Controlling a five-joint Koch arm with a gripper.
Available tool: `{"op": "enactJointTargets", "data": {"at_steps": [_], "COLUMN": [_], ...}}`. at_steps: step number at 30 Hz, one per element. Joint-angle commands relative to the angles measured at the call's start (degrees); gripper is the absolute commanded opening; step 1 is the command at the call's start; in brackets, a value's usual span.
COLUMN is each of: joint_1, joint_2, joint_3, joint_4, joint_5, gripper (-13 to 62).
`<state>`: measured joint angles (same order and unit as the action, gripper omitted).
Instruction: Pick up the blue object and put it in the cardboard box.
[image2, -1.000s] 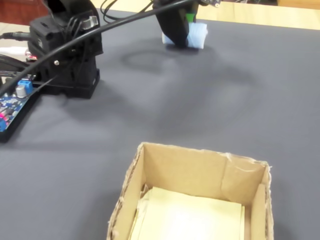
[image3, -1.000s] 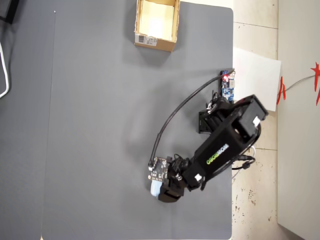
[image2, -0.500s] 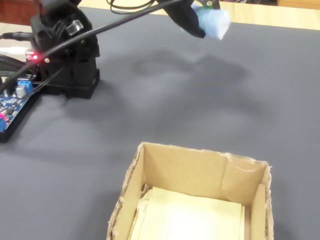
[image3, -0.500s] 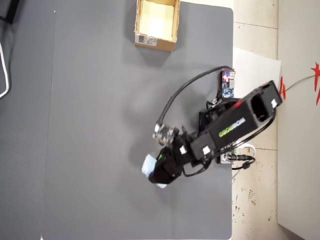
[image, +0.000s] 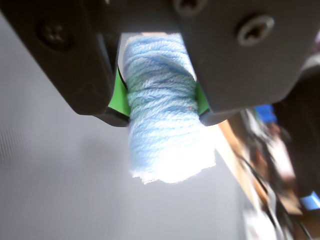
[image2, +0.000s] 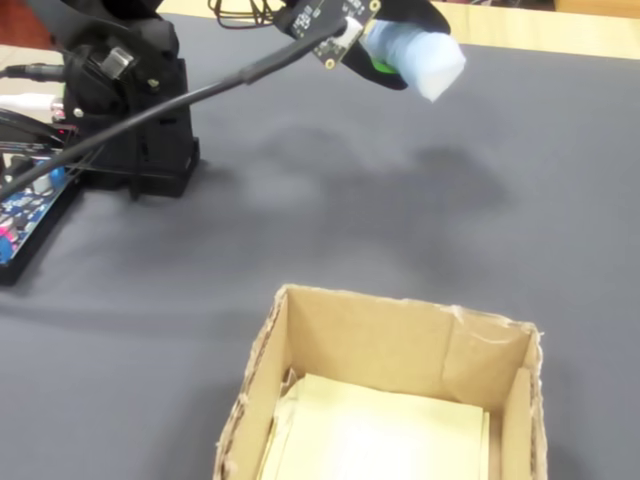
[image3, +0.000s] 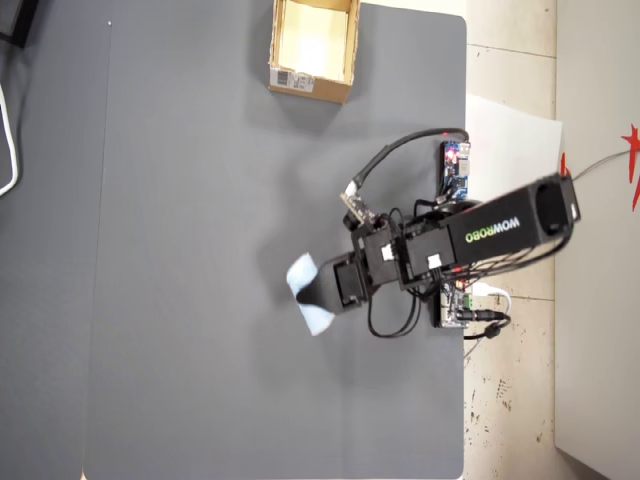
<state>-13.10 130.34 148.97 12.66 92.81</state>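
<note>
Since a second ago the arm has swung away from the tabletop's (image3: 200, 300) near corner toward its middle in the overhead view, carrying the blue object (image: 162, 130) up off the surface. The pincer (image: 157, 102) is pinching that ribbed, pale-blue roll between its green-padded jaws, the roll's end sticking out past the tips. In the fixed view it hangs in the air, well apart from the cardboard box (image2: 400, 350), which stands open.

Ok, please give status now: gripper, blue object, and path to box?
Gripper shut on blue object, lifted above mat. Cardboard box has yellow paper inside, far. Nothing between.
</note>
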Motion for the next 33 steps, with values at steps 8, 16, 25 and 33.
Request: {"op": "enactJointTargets", "data": {"at_steps": [8, 16, 25, 33], "joint_1": [15.03, 29.09, 43.59, 53.44], "joint_2": [5.27, 5.27, 5.10, -0.18], "joint_3": [2.46, 2.37, 2.20, -3.08], "joint_4": [-14.94, -17.05, -15.29, -6.59], "joint_5": [-10.11, -16.79, -20.04, -19.25], "gripper": [10.6, 10.5, 10.5, 10.5]}}
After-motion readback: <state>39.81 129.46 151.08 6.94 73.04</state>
